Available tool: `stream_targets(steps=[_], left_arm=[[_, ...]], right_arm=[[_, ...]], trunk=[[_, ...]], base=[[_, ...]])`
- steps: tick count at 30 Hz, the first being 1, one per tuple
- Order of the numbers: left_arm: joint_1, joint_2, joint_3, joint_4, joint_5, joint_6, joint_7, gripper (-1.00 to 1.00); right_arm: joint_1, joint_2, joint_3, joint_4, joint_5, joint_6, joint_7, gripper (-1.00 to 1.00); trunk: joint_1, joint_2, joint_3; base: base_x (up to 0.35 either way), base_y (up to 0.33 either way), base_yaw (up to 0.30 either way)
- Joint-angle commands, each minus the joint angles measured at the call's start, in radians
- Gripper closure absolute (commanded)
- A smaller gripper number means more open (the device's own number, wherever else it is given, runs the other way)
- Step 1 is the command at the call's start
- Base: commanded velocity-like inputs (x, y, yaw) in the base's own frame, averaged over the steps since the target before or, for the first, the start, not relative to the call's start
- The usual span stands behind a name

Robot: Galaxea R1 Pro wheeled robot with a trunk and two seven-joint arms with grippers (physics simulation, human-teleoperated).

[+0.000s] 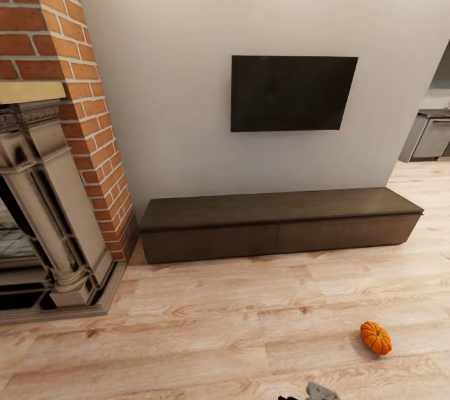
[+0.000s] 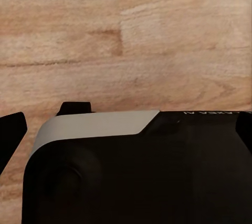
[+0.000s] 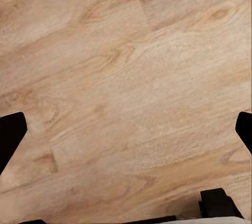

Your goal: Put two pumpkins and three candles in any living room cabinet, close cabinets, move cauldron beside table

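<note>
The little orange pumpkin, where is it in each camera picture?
Head view: the pumpkin lies on the wooden floor, lower right, in front of the closed cabinet.
Left wrist view: no pumpkin here; floor above a dark robot part.
Right wrist view: no pumpkin here; floor.
Shared landmark: the light wooden floor.

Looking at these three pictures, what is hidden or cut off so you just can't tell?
- Head view: the fireplace is cut by the left edge; the grey kitchen unit by the right edge.
- Head view: whether the long dark-brown wooden cabinet holds anything; its flat fronts hide the inside.
- Left wrist view: the robot's black-and-white body blocks much of the wooden floor.
- Small round orange pumpkin: its stem is too small to make out.
</note>
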Motion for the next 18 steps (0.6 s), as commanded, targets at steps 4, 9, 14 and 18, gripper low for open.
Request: stream_targets(steps=[4, 9, 14, 18], left_arm=[[-0.001, 0.000, 0.000, 0.001, 0.000, -0.003, 0.000, -1.00], [-0.001, 0.001, 0.000, 0.000, 0.000, -0.004, 0.001, -1.00], [-0.001, 0.001, 0.001, -0.001, 0.000, -0.004, 0.001, -1.00], [-0.001, 0.001, 0.000, 0.000, 0.000, -0.005, 0.001, -1.00]], right_arm=[[-0.098, -0.001, -0.002, 0.009, -0.113, 0.047, -0.008, -1.00], [-0.174, -0.001, -0.002, 0.091, -0.227, 0.045, -0.001, -1.00], [-0.214, -0.001, -0.002, 0.104, -0.296, 0.039, 0.027, -1.00], [-0.238, -0.006, -0.003, 0.104, -0.373, 0.046, 0.152, -1.00]], trunk=[[0.000, -0.001, -0.001], [0.000, -0.001, -0.001], [0.000, -0.001, -0.001], [0.000, -0.001, -0.001]], base=[[0.000, 0.000, 0.000], [0.000, 0.000, 0.000], [0.000, 0.000, 0.000], [0.000, 0.000, 0.000]])
